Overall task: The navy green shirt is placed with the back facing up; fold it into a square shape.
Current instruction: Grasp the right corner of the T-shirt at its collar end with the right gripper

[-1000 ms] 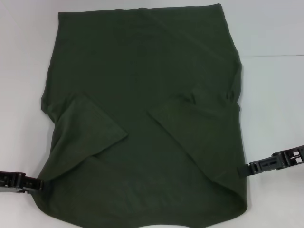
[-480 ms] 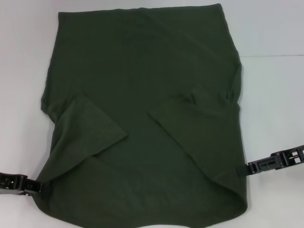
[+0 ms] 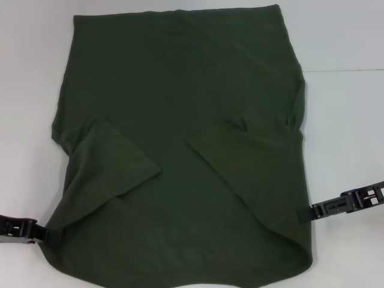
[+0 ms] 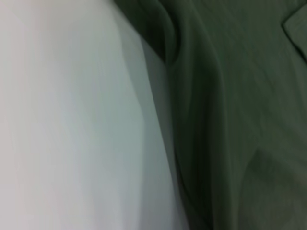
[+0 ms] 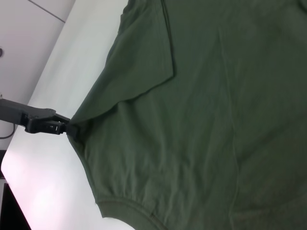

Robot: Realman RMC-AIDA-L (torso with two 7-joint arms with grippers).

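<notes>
The dark green shirt point(image 3: 180, 90) lies flat on the white table, plain side up, and covers most of the head view. Both of its sleeves are folded inward onto the body. My left gripper point(image 3: 47, 234) sits at the shirt's near left edge. In the right wrist view this left gripper point(image 5: 72, 128) is closing on the edge, and the shirt point(image 5: 216, 96) is drawn to a point there. My right gripper point(image 3: 302, 213) hovers open above the shirt's near right edge. The left wrist view shows only shirt cloth point(image 4: 240, 96) beside bare table.
The white table point(image 3: 342, 132) shows bare on both sides of the shirt and beyond its far edge. The shirt's near hem runs down to the bottom of the head view.
My left gripper first moved in toward the shirt, then drew back a little to the left. The right gripper shifted only slightly at the right edge. The shirt's shape is almost unchanged.
</notes>
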